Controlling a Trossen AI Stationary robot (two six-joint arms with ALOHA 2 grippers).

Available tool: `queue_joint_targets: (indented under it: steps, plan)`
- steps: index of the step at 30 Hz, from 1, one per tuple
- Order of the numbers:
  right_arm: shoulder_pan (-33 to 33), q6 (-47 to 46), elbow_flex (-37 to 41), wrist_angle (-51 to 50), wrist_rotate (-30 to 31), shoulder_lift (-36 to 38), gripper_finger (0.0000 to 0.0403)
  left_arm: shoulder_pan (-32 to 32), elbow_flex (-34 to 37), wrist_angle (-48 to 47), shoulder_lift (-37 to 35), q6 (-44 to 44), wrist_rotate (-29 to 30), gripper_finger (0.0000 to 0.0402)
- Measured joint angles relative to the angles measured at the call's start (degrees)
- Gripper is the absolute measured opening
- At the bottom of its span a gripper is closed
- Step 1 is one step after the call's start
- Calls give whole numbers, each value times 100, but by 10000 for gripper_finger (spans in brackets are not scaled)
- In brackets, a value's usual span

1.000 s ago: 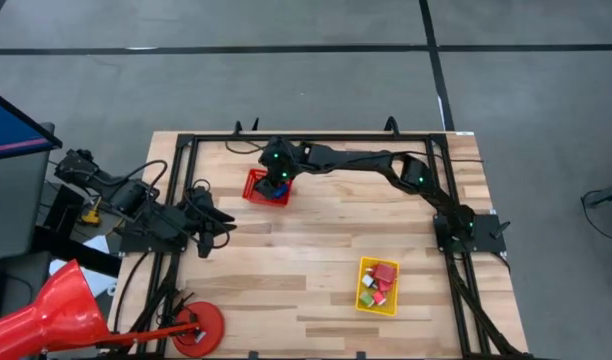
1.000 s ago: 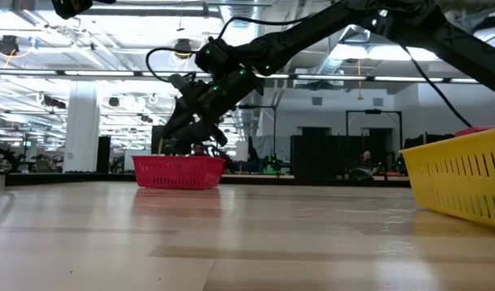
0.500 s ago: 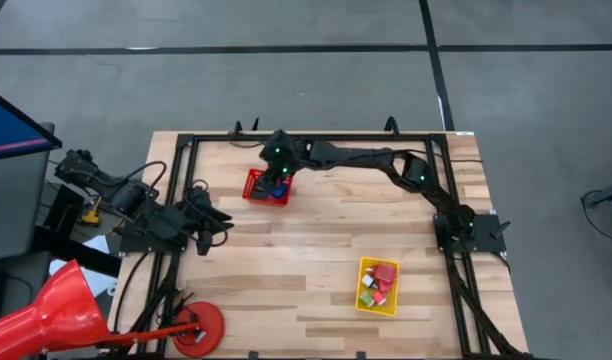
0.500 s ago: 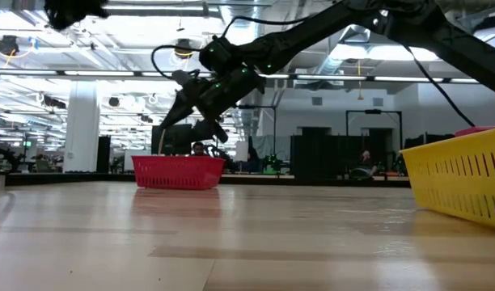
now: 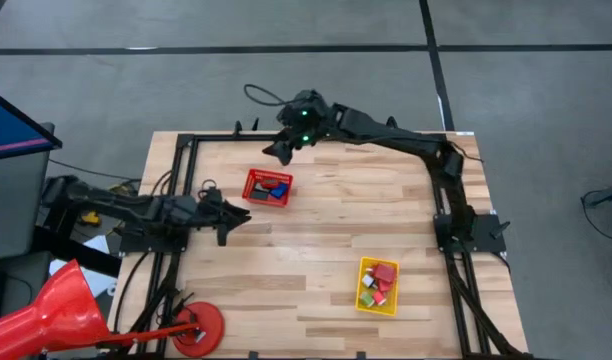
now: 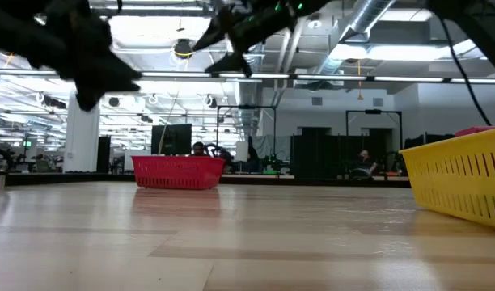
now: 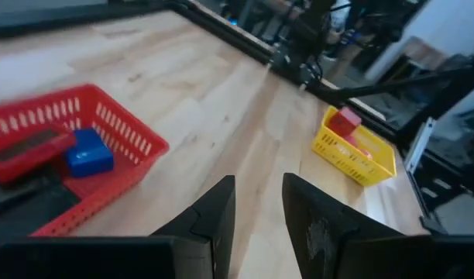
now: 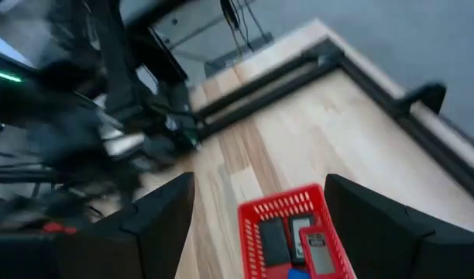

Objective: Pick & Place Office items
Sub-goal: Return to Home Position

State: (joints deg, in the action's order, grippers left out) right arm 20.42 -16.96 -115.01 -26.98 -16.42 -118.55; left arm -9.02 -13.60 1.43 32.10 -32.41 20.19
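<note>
- Left wrist view: left gripper (image 7: 257,180) jaws stand narrow and empty; the basket (image 7: 132,136) lies just ahead to one side, with items (image 7: 88,152) inside.
- Right gripper (image 8: 260,182) hangs wide and empty, above and behind the basket; more items sit in the bin (image 5: 362,290), well beyond both.
- Risk: the left jaws, so close, may clip the basket rim and shove it.
- Since a second ago the right gripper has lifted out of the basket, and the left gripper has reached toward it.

Bare table (image 5: 316,235) is sitting wide open between red basket (image 5: 267,187) and yellow bin (image 5: 378,285); left gripper (image 5: 242,213) is poking in near the basket.
</note>
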Motion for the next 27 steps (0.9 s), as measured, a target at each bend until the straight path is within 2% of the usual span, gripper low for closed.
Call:
queue_joint_targets:
  steps: [4,10,16,23,27]
  plan:
    - [-134,140,1,-181,244,357,282,833,358,825,55,522,-907,104]
    - [-392,444,1,-637,866,676,282,1420,384,479,-174,1126,-1723,104]
    - [-644,496,10,-843,1118,822,282,1384,691,82,-1367,1213,-1693,104]
    - [-804,361,510,-584,1403,1419,282,1384,860,-1319,-3059,1297,-1305,104]
    - [-804,229,1220,-99,1681,2090,282,1378,874,-1336,-3182,1542,-1099,104]
